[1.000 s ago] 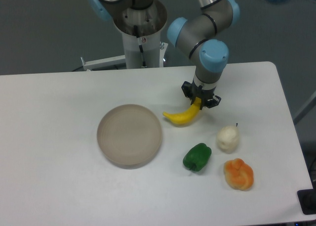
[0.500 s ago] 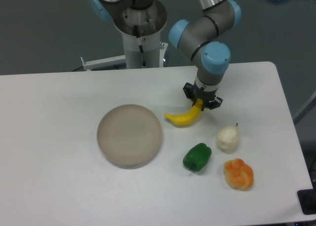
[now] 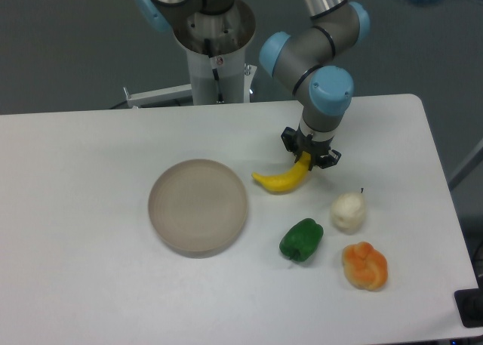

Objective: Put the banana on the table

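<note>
i'm seeing the gripper [image 3: 308, 157] clamping its jaws on the upper end of the banana [image 3: 282, 179], which is hanging low over the table [image 3: 90, 179], right of the plate [image 3: 198, 205].

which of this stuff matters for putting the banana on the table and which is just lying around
In the job: banana, gripper at its upper end, table.

Just lying about: round plate, green pepper, white fruit, orange fruit.
</note>
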You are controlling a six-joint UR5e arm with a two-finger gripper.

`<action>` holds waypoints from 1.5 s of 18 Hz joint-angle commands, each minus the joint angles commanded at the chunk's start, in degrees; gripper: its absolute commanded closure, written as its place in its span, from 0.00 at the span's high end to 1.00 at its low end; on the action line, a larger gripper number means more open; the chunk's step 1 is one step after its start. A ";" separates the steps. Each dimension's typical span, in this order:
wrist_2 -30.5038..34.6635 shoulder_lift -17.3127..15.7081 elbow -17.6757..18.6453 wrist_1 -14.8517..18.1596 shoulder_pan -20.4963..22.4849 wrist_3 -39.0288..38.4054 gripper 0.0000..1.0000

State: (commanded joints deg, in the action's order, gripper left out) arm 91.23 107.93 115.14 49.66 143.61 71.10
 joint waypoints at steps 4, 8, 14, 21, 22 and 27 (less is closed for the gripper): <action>0.00 0.44 -0.17 0.00 0.00 0.00 0.34; 0.00 0.53 -0.26 0.09 0.00 0.09 0.34; 1.85 0.70 -0.35 0.00 0.09 0.09 0.37; 1.85 0.62 -1.14 0.00 0.35 0.18 0.65; 1.85 0.44 -1.40 0.00 0.44 0.18 0.70; 1.85 0.70 -7.19 0.17 0.35 0.09 1.00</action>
State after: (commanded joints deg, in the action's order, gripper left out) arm 93.08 108.63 107.94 49.83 143.96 71.19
